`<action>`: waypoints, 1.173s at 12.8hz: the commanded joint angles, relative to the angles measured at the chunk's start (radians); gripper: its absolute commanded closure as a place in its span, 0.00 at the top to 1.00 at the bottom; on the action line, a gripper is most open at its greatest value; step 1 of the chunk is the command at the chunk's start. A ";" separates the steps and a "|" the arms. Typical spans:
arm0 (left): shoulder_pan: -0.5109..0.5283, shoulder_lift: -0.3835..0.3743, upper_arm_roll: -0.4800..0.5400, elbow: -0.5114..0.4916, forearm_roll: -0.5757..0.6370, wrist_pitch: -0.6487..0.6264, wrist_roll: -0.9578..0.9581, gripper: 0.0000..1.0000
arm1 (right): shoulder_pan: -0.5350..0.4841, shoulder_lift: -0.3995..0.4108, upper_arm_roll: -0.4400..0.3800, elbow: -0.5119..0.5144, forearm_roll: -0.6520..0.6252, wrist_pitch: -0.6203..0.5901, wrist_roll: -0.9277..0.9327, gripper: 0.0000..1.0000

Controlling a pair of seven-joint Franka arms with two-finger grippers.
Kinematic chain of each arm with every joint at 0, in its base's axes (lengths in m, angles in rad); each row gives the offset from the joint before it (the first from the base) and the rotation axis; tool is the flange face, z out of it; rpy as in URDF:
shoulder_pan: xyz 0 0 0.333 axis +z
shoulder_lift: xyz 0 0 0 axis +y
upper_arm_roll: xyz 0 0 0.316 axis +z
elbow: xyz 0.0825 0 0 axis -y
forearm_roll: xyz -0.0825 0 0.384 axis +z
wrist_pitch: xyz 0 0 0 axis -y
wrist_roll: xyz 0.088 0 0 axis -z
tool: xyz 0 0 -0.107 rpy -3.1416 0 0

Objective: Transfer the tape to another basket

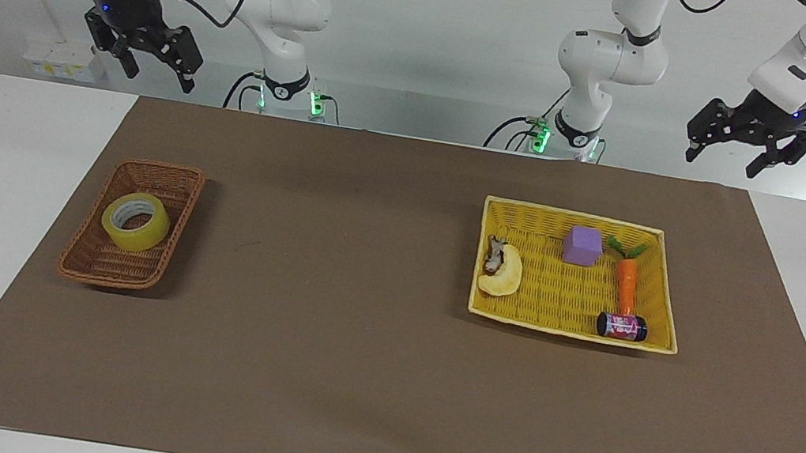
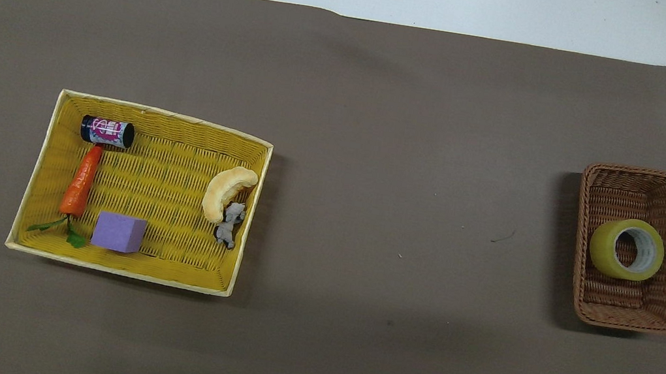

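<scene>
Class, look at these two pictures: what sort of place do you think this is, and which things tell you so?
Probably a robotics lab. Two white robot arms, the right gripper and left gripper raised, stand at a table with a brown mat, where props lie: tape in a wicker basket and toy food in a yellow basket.

Clock as seen from above, 12 = away from the robots. On the mat point(image 2: 377, 154): large basket point(image 2: 165, 116) at 9, small wicker basket point(image 2: 635, 173) at 3, well apart. Tape point(image 2: 603, 257) sits mid small basket. In the large basket: can point(image 2: 107, 131) at 11, carrot point(image 2: 81, 182) at 9 touching it, cube point(image 2: 119, 233) at 7, banana point(image 2: 220, 193) at 3, small figurine point(image 2: 228, 224) at 4 against the banana.
</scene>
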 commanded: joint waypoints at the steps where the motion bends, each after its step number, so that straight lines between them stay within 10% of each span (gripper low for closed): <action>1: 0.009 -0.004 -0.006 0.003 0.019 -0.011 0.007 1.00 | -0.002 -0.015 0.010 -0.013 -0.024 -0.001 -0.044 1.00; 15: 0.009 -0.004 -0.006 0.003 0.019 -0.011 0.007 1.00 | -0.005 -0.010 0.010 -0.014 -0.030 0.003 -0.059 1.00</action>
